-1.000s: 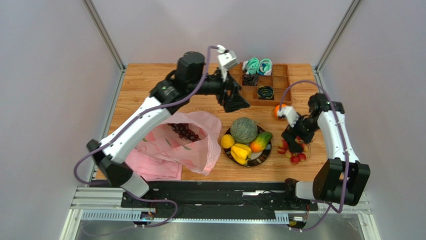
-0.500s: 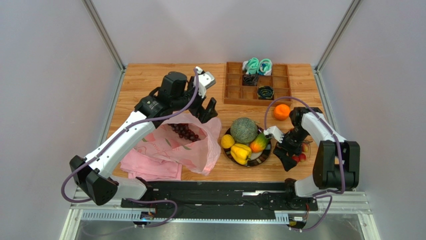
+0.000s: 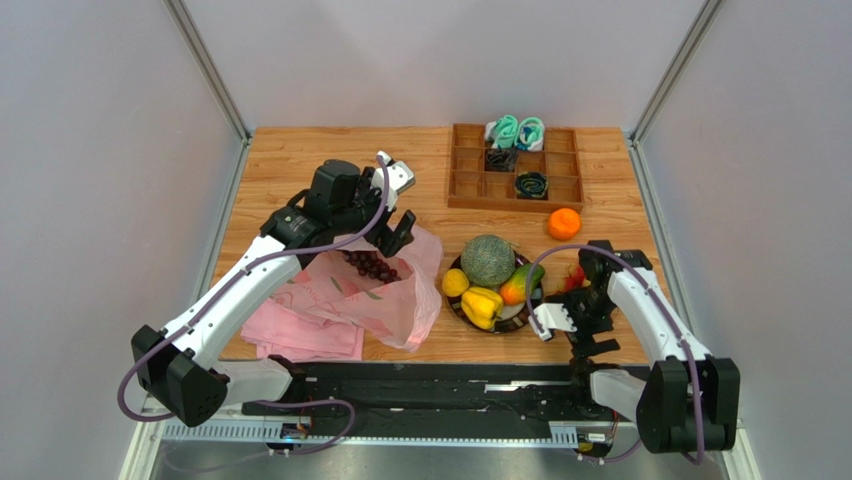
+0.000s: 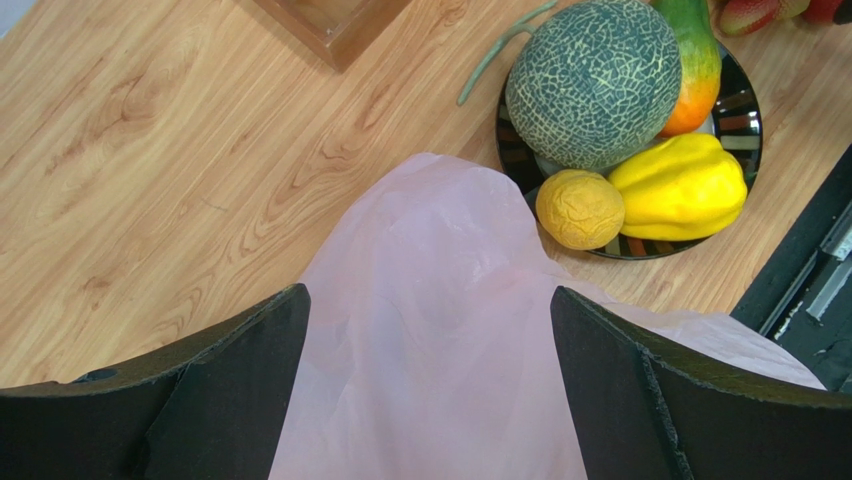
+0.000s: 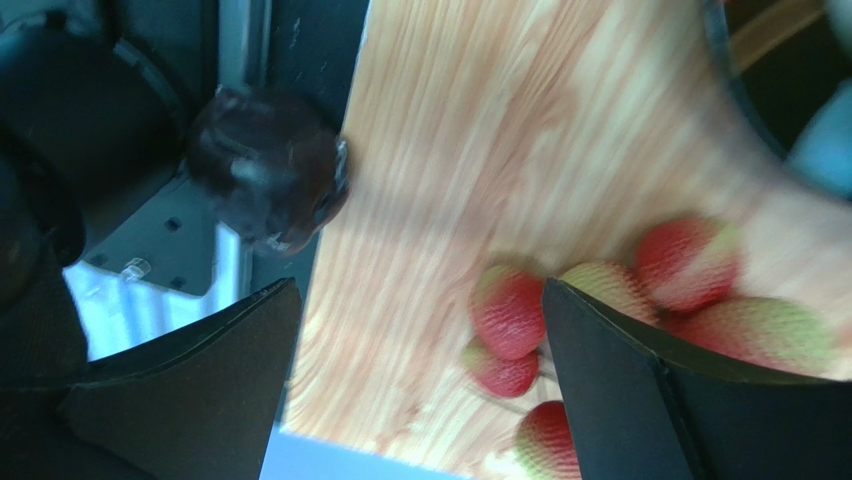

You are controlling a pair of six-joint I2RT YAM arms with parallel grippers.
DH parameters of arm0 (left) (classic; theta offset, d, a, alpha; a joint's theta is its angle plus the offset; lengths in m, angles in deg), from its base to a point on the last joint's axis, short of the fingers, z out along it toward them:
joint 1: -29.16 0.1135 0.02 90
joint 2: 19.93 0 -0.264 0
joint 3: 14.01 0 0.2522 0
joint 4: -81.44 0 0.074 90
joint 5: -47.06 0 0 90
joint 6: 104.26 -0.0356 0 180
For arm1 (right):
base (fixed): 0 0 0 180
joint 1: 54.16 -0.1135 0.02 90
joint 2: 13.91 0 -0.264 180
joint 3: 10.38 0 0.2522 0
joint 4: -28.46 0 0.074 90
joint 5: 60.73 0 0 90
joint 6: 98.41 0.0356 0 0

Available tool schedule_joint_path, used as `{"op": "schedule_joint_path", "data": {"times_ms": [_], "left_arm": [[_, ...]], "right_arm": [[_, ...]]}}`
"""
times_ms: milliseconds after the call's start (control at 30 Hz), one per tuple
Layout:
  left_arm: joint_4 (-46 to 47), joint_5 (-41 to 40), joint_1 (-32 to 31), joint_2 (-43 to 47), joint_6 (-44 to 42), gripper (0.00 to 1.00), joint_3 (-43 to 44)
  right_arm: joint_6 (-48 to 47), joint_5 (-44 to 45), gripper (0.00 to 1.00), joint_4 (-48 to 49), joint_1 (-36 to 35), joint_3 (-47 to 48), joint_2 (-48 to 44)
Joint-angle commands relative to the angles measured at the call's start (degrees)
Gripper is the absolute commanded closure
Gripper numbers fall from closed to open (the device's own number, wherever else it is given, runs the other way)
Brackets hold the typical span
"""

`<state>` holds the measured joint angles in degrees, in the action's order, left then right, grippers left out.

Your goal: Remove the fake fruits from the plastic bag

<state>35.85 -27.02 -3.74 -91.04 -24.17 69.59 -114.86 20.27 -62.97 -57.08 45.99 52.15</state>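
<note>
The pink plastic bag (image 3: 385, 300) lies left of centre with dark grapes (image 3: 370, 265) in its mouth. My left gripper (image 3: 396, 232) hovers open over the bag's far rim. In the left wrist view a raised fold of the bag (image 4: 430, 380) sits between the spread fingers (image 4: 210, 400). On a dark plate (image 3: 523, 317) lie the melon (image 3: 487, 260), lemon (image 3: 455, 282) and yellow lobed piece (image 3: 482, 303). An orange (image 3: 564, 223) rests on the table. Red berries (image 5: 507, 310) lie beside my open right gripper (image 5: 420, 290), which sits low near the front edge (image 3: 588, 345).
A wooden compartment tray (image 3: 462, 185) with teal and black items stands at the back. A folded pink cloth (image 3: 300, 340) lies under the bag's near side. A green-orange fruit (image 3: 522, 283) shares the plate. The black base rail (image 3: 430, 385) runs along the table's near edge.
My left arm has drawn back from the wooden tray and come down over the bag. My right arm has swung off the berries toward the near table edge. The berries stay on the table.
</note>
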Motion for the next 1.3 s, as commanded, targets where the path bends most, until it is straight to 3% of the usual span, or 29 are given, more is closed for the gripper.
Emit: {"op": "schedule_joint_path", "data": {"times_ms": [0, 100, 300, 433, 500, 533, 567, 633, 700, 800, 1000, 1133, 1267], "left_arm": [[2.22, -0.81, 0.12, 1.94, -1.78, 0.01, -1.11], [2.13, -0.54, 0.12, 2.55, -1.43, 0.01, -2.51], [3.18, -1.24, 0.47, 3.52, -1.69, 0.01, -4.63], [3.62, -1.33, 0.91, 4.58, -1.86, 0.01, -5.94], [4.06, -1.42, 1.00, 5.19, -2.39, 0.01, -7.08], [4.15, -1.42, 1.00, 5.37, -2.39, 0.01, -7.35], [4.15, -1.59, 1.09, 5.72, -2.57, 0.01, -7.70], [4.15, -1.60, 1.26, 6.16, -2.39, 0.01, -8.41], [4.24, -1.33, 1.53, 6.77, -2.22, 0.01, -8.93], [4.32, -0.90, 1.62, 7.39, -1.87, 0.01, -9.64], [5.73, 0.42, 1.62, 8.44, -1.25, 0.01, -10.52], [4.85, 1.21, 1.62, 8.62, -0.90, 0.01, -10.08], [3.54, 1.66, 1.62, 8.09, -2.38, 0.01, -8.33]], "right_arm": [[-35.97, -7.62, 0.04, -17.96, -0.07, -1.91, -4.97], [-43.11, -7.35, 0.05, -17.96, 0.37, -3.32, -4.11], [-47.61, -7.53, 0.06, -18.04, 0.37, -2.80, 5.38], [-47.70, -7.62, 0.07, -17.87, 0.72, -2.79, 6.45], [-52.08, -7.44, 0.07, -17.87, 0.90, -3.76, 6.27], [-52.88, -9.27, 0.07, -17.61, 0.81, -4.20, 5.49], [-52.20, -17.47, 0.05, -17.69, 0.81, -3.77, 5.48], [-48.70, -24.46, 0.02, -17.70, -3.11, -1.93, 5.92], [-34.77, -36.58, 0.01, -14.72, -6.56, 0.97, 5.92], [-11.76, -42.86, 0.05, -5.75, -14.21, 7.04, 4.26], [-12.72, -35.14, 0.08, -10.31, -14.05, 8.63, -1.54], [-27.61, -32.58, 0.11, -16.54, -10.62, 7.23, -3.48], [-33.99, -30.48, 0.11, -18.04, -13.95, 3.01, -3.92]]}}
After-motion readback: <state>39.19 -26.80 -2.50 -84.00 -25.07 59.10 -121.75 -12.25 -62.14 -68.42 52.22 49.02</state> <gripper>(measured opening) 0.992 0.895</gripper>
